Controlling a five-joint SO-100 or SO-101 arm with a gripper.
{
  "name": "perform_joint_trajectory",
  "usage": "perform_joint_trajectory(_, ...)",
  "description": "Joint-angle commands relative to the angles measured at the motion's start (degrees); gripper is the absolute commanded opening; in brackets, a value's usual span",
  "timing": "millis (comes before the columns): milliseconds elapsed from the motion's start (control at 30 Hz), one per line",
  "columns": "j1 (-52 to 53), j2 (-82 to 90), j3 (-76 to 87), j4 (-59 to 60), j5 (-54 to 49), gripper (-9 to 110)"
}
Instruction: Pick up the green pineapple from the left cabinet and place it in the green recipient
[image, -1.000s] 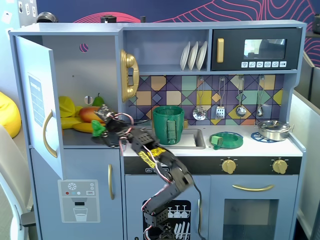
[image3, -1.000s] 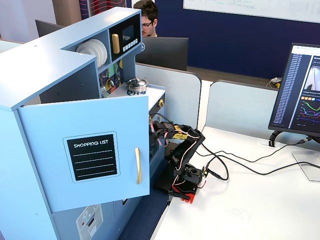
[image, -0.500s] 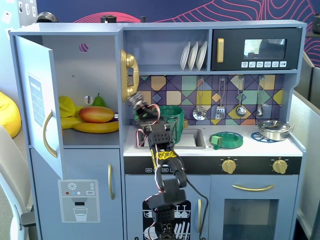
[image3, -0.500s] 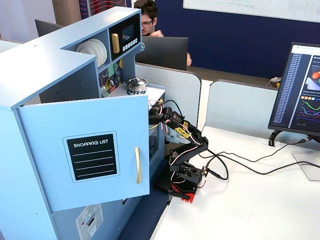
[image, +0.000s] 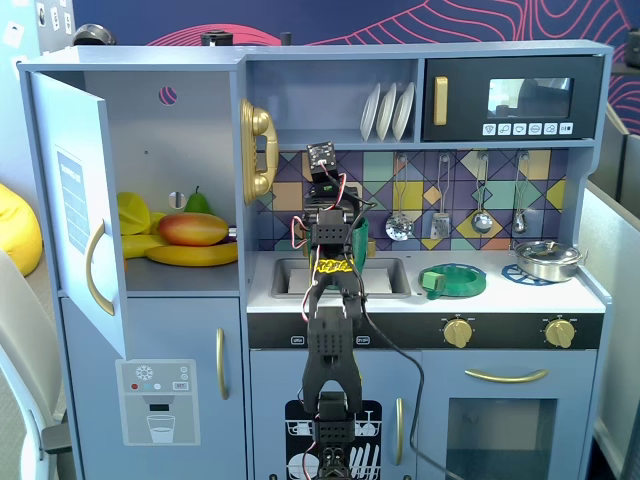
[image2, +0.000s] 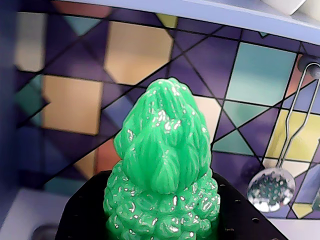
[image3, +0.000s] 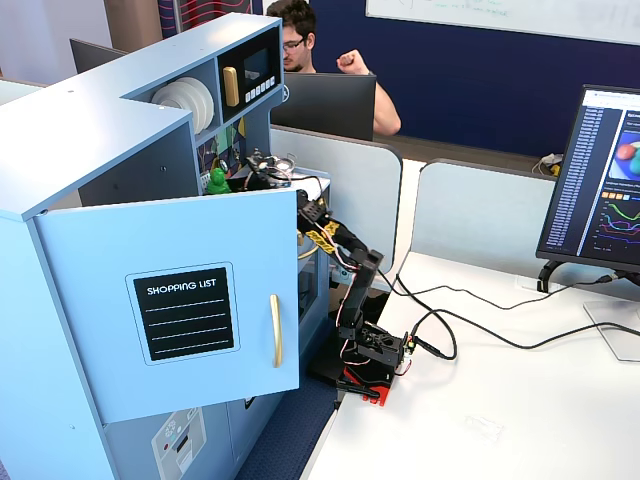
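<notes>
In the wrist view my gripper is shut on the green pineapple. The pineapple stands crown up between the black jaws, in front of the tiled back wall. In a fixed view my gripper is raised above the sink, right of the left cabinet, and the arm hides most of the pineapple. The cabinet door stands open. A dark-green edge of the pineapple peeks out right of the arm over the sink. In the side fixed view the pineapple shows above the open door.
The left cabinet holds a mango, a banana and a pear. A flat green dish and a metal pan sit on the counter. Utensils hang on the back wall. A gold phone hangs beside the cabinet.
</notes>
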Motion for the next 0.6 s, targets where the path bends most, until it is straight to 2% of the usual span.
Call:
perform_joint_trajectory(0, 1.1, -6.7, -10.7, -1.7, 2.3, 6)
perform_joint_trajectory(100, 1.8, -10.7, -14.9, -1.3, 6.2, 19)
perform_joint_trajectory(200, 2.2, -13.2, -18.0, 1.6, 6.5, 39)
perform_joint_trajectory(433, 2.4, -11.5, -16.1, 2.5, 6.2, 41)
perform_joint_trajectory(567, 1.4, 0.3, -1.8, 0.7, 5.8, 41)
